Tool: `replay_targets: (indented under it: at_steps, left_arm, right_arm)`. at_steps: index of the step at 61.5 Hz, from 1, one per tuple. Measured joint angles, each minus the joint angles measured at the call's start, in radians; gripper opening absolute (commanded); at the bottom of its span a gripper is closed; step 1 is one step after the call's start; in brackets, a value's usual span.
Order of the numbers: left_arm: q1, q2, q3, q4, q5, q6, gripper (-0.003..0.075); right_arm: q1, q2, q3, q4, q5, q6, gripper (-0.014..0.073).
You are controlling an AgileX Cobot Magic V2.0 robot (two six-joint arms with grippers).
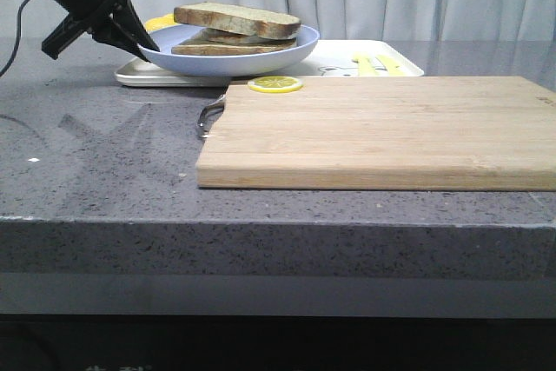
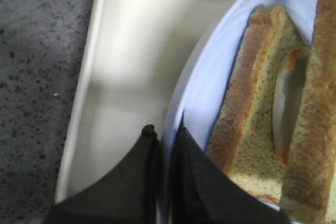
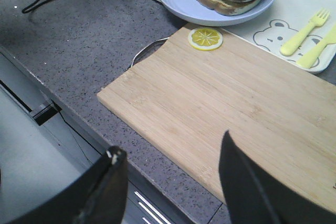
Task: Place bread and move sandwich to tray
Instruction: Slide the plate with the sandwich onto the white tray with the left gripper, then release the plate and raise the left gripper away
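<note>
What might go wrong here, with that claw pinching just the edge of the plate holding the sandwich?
The left gripper holds the blue plate only by its thin rim, over the white tray. The plate could tip or slip out of that small pinch.

The top slice of bread lies loose and slanted on the sandwich, so a jolt or tilt might slide it off.

Set down unevenly, the plate might rest crooked on the tray's raised rim.

Black throughout: left gripper (image 2: 164, 136) with tapered, pointed matte fingers (image 2: 197, 166), right gripper (image 3: 170, 174) with broad wedge fingers (image 3: 247, 184), thin dark cable (image 1: 12, 34) trailing.
</note>
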Motion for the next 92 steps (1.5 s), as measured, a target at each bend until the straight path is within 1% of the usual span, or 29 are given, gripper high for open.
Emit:
replay_targets:
  at_steps: [14, 19, 27, 33, 37, 42, 50, 57, 69, 75, 80, 85, 92]
  left_arm:
    - [0.000, 0.000, -0.004, 0.000, -0.004, -0.004, -0.0018]
    - [0.000, 0.000, -0.004, 0.000, -0.004, -0.004, 0.0000]
    - [0.000, 0.000, -0.004, -0.007, -0.005, -0.009, 0.0109]
    - [0.000, 0.000, -0.007, -0.022, -0.009, -0.013, 0.0235]
    - [0.000, 0.000, -0.008, -0.030, -0.010, -0.013, 0.0333]
    - [0.000, 0.000, -0.008, -0.032, -0.010, -0.013, 0.0391]
    - [0.000, -0.002, -0.017, -0.037, -0.010, -0.006, 0.0397]
    - [0.000, -0.030, -0.017, -0.030, -0.002, 0.039, 0.0397]
    - [0.002, -0.140, -0.019, 0.013, 0.008, 0.094, 0.0397]
    - [-0.004, -0.215, -0.019, 0.070, 0.027, 0.111, 0.0397]
    - [-0.028, -0.279, 0.002, 0.137, 0.029, 0.111, 0.0397]
    - [-0.074, -0.355, 0.059, 0.208, 0.006, 0.111, 0.0397]
    - [-0.157, -0.472, 0.191, 0.295, -0.054, 0.111, 0.0397]
  right_arm:
    - [0.000, 0.000, 0.000, 0.000, 0.000, 0.000, 0.0416]
    - [0.000, 0.000, 0.000, 0.000, 0.000, 0.000, 0.0416]
    - [0.000, 0.000, 0.000, 0.000, 0.000, 0.000, 0.0416]
    - [0.000, 0.000, 0.000, 0.000, 0.000, 0.000, 0.0416]
    - [0.000, 0.000, 0.000, 0.000, 0.000, 0.000, 0.0416]
    - [0.000, 0.000, 0.000, 0.000, 0.000, 0.000, 0.0416]
    - [0.000, 0.000, 0.000, 0.000, 0.000, 0.000, 0.0416]
    - [0.000, 0.000, 0.000, 0.000, 0.000, 0.000, 0.0416]
    - [0.000, 0.000, 0.000, 0.000, 0.000, 0.000, 0.0416]
    - [0.000, 0.000, 0.000, 0.000, 0.000, 0.000, 0.0416]
    - [0.000, 0.000, 0.000, 0.000, 0.000, 0.000, 0.0416]
    - [0.000, 0.000, 0.000, 0.000, 0.000, 0.000, 0.0416]
    - [0.000, 0.000, 0.000, 0.000, 0.000, 0.000, 0.0416]
